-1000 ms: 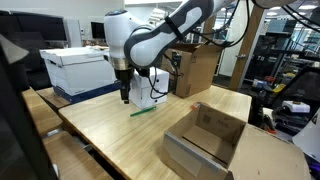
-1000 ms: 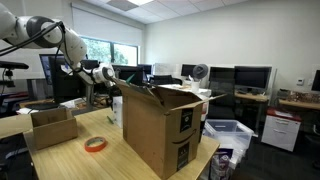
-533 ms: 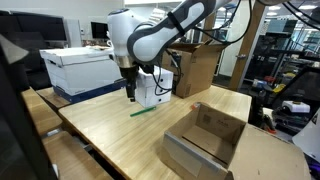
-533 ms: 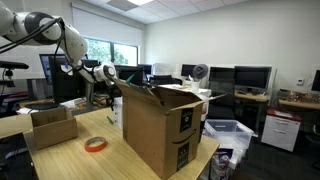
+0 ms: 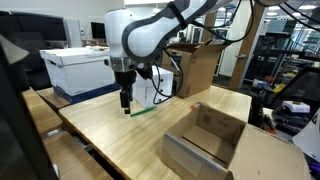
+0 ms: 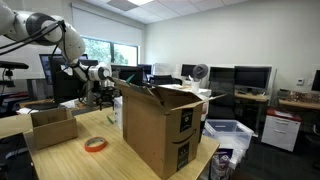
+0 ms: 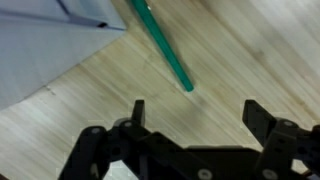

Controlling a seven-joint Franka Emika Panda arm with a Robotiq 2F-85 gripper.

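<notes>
On the wooden table (image 5: 150,135), the green marker (image 7: 160,45) lies flat just beside a white box (image 7: 40,40). The gripper (image 7: 193,108) has sunk a little in the last half second. Its fingers are spread wide and hold nothing, and the marker's near end now lies close ahead of the gap between them.

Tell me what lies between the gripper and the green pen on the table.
In the wrist view, only bare wooden table lies between the open gripper and the green pen.
</notes>
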